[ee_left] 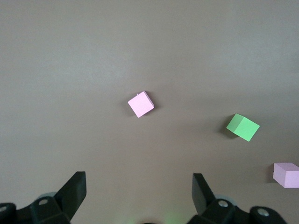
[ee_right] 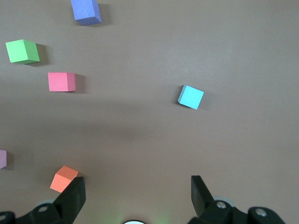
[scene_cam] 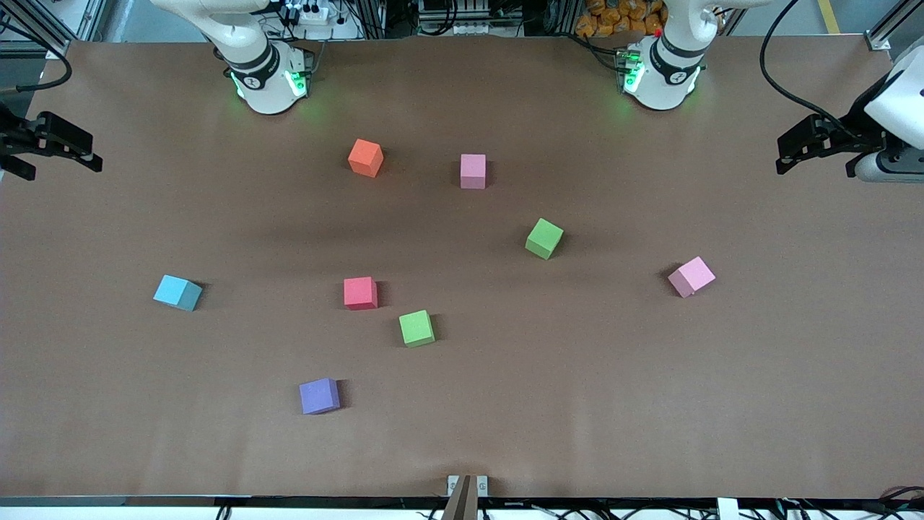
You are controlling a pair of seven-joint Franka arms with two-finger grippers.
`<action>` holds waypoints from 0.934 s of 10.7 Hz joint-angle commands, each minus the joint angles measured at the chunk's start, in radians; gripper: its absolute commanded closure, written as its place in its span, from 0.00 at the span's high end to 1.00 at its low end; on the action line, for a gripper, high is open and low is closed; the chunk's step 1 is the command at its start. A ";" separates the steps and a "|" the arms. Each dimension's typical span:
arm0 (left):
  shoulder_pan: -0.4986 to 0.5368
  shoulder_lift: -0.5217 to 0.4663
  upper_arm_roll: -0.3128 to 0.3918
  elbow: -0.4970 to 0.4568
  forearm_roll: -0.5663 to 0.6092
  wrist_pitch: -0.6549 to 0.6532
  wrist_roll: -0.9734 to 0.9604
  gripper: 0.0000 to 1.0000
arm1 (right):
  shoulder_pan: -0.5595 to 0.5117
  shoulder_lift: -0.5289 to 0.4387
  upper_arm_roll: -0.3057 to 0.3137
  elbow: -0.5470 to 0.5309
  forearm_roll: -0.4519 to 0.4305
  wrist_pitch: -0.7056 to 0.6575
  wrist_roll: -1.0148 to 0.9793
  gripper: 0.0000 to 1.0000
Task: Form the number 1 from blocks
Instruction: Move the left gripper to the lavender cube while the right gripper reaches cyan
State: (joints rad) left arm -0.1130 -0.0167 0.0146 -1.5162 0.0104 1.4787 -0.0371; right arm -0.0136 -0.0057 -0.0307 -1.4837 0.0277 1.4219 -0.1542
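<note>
The blocks lie scattered on the brown table. One pink block (scene_cam: 473, 171) sits near the robots' bases, with a green block (scene_cam: 544, 238) nearer the camera. The other pink block (scene_cam: 691, 276) lies toward the left arm's end. The red block (scene_cam: 360, 293) and a second green block (scene_cam: 416, 328) sit mid-table. The light blue block (scene_cam: 177, 292) lies toward the right arm's end. My left gripper (scene_cam: 787, 155) hangs open and empty over its end of the table, above the pink block (ee_left: 141, 104). My right gripper (scene_cam: 61, 162) hangs open and empty over the other end, above the light blue block (ee_right: 190, 97).
An orange cube (scene_cam: 365, 157) sits beside the pink block near the bases. A purple cube (scene_cam: 319, 396) lies nearest the camera. The table's front edge carries a small clamp (scene_cam: 466, 485).
</note>
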 commanded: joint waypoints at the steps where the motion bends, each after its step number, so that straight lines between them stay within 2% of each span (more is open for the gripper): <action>1: -0.007 -0.005 0.010 0.017 -0.004 -0.020 0.019 1.00 | -0.011 -0.008 0.005 -0.015 0.015 0.009 -0.013 1.00; 5: -0.010 0.000 -0.004 0.013 -0.020 -0.020 0.016 1.00 | -0.013 -0.008 0.005 -0.015 0.015 0.006 -0.013 1.00; 8: -0.017 0.011 -0.083 -0.008 -0.056 -0.002 0.003 1.00 | -0.013 -0.005 0.003 -0.047 0.015 0.023 -0.013 1.00; 10: -0.034 0.011 -0.149 -0.079 -0.090 0.058 -0.007 1.00 | -0.014 0.012 0.003 -0.117 0.011 0.086 -0.015 1.00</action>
State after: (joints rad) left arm -0.1368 -0.0022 -0.0980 -1.5465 -0.0493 1.4967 -0.0388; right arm -0.0143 0.0016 -0.0326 -1.5451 0.0277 1.4619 -0.1542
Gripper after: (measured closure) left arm 0.000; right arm 0.000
